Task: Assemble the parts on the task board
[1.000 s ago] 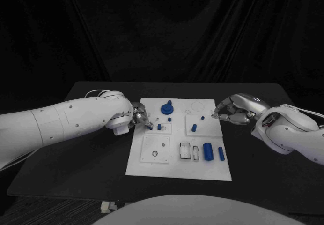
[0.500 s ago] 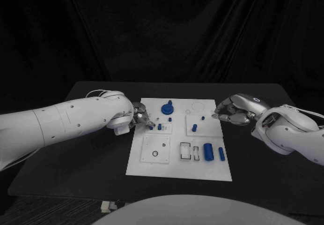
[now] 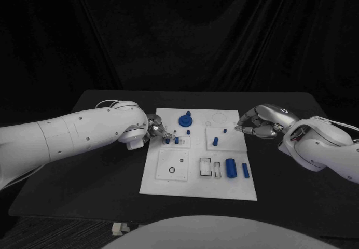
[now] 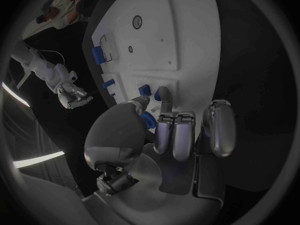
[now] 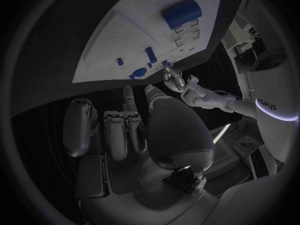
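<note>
The task board (image 3: 198, 176) lies in the middle of the black worktop (image 3: 97, 176), long side running from 12 to 6 o'clock, so both arms can reach it from either flank.

The left hand (image 3: 152, 129) sits at the board's 9 o'clock edge, its fingers (image 4: 165, 99) just above two small blue pegs, holding neither. From the left wrist view both short pegs look to be already standing side by side in the small white plate.

The right hand (image 3: 258, 124) waits at the board's 2 o'clock corner with its fingers (image 5: 125, 127) curled in on nothing, likely parked clear of the work.

The remaining parts are spread out: a flanged blue piece (image 3: 184, 121) near 12 o'clock, a slanted peg (image 3: 215, 141) at centre right, and two blue cylinders (image 3: 231, 168) towards 4 o'clock beside open slots.
</note>
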`<state>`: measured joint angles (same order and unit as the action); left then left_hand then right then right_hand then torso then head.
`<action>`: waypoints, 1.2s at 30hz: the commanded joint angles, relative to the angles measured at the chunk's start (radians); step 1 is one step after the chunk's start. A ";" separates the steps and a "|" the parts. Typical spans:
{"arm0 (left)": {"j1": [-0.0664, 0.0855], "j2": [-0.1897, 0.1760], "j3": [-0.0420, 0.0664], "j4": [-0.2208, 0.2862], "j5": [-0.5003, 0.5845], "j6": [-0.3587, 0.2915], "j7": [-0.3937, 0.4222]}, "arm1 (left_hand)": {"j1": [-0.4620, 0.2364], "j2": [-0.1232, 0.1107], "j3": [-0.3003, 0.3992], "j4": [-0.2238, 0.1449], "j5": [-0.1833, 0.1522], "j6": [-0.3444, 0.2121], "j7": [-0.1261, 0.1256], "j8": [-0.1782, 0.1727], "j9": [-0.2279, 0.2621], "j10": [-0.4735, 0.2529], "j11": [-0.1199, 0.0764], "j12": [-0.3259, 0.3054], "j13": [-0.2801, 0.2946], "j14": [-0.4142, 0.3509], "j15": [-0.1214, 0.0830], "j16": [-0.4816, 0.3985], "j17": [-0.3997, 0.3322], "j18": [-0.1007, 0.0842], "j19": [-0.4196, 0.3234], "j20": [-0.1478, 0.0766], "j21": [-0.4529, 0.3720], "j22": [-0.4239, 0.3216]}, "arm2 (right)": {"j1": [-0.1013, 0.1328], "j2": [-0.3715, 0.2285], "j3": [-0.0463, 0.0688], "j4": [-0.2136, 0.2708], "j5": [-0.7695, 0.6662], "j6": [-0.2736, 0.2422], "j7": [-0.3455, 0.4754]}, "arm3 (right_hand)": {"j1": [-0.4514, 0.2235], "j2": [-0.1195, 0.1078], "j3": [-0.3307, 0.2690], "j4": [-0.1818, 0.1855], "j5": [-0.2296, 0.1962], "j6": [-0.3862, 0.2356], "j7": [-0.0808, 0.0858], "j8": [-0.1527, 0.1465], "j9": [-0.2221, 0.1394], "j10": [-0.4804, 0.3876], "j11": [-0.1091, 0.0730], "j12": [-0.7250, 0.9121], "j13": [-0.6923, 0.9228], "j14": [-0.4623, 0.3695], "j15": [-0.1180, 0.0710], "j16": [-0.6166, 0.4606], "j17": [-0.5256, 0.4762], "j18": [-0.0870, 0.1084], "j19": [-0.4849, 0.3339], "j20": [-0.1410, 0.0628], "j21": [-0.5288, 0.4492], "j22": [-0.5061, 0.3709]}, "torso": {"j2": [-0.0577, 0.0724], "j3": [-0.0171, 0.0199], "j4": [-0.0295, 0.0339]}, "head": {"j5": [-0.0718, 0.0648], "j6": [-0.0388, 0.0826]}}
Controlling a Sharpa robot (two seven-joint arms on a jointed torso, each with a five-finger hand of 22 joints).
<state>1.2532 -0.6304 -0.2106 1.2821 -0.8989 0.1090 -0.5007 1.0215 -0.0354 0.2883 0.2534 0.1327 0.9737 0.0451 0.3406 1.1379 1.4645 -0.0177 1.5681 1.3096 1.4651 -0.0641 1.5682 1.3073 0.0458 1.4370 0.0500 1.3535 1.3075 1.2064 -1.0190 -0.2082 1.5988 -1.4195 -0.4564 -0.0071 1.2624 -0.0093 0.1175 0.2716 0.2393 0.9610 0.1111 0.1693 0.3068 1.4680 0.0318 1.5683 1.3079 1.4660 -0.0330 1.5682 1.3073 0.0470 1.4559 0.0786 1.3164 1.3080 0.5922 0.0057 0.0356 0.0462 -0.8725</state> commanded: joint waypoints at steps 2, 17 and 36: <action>-0.005 0.003 -0.002 -0.001 0.003 0.024 -0.002 | -0.007 0.002 -0.005 -0.002 -0.003 0.000 0.004 -0.002 0.000 0.106 0.003 0.003 0.261 0.106 0.005 0.003 0.263 0.009 -0.006 0.003 -0.003 0.190 | -0.003 0.000 0.001 0.000 -0.001 0.005 -0.013 | 0.012 -0.001 0.002 -0.006 0.004 0.008 0.001 -0.005 0.002 0.103 0.004 0.003 0.263 0.105 0.004 0.003 0.264 0.013 -0.005 0.001 -0.005 0.182 | 0.000 0.0000 0.0001 | 0.001 0.000; -0.006 -0.018 -0.002 0.011 0.003 -0.025 0.018 | -0.015 0.008 -0.068 0.026 -0.014 -0.014 0.002 0.035 0.039 0.106 0.002 0.003 0.261 0.106 0.005 0.003 0.263 0.008 -0.001 0.004 0.002 0.192 | -0.003 -0.003 0.001 0.001 -0.001 0.004 -0.013 | 0.013 0.001 0.002 -0.005 0.011 0.008 0.001 -0.005 0.002 0.103 0.004 0.003 0.263 0.105 0.003 0.003 0.264 0.014 -0.006 0.001 -0.007 0.181 | 0.000 0.0000 0.0000 | -0.001 0.000; -0.005 -0.039 -0.002 0.022 0.003 -0.095 0.088 | -0.021 0.016 -0.104 0.036 -0.014 -0.028 0.001 0.063 0.067 0.106 0.002 0.003 0.261 0.106 0.005 0.003 0.263 0.008 0.002 0.003 0.005 0.192 | -0.003 -0.005 0.001 0.002 -0.001 0.000 -0.013 | 0.012 0.002 0.002 -0.003 0.015 0.008 0.001 -0.006 0.002 0.103 0.004 0.003 0.263 0.105 0.003 0.003 0.264 0.015 -0.009 0.001 -0.015 0.179 | 0.000 -0.0001 0.0001 | -0.002 0.000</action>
<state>1.2494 -0.6690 -0.2130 1.3007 -0.8986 0.0498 -0.4602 1.0065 -0.0204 0.1873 0.2883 0.1230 0.9502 0.0465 0.4003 1.2039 1.4645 -0.0177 1.5682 1.3096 1.4651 -0.0641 1.5682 1.3073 0.0456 1.4370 0.0500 1.3536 1.3074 1.2060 -1.0225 -0.2082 1.5992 -1.4192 -0.4549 -0.0071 1.2624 -0.0094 0.1175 0.2716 0.2501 0.9610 0.1111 0.1693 0.3074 1.4680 0.0318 1.5683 1.3076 1.4660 -0.0330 1.5682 1.3073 0.0469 1.4560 0.0786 1.3048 1.3075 0.5917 0.0056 0.0360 0.0448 -0.8725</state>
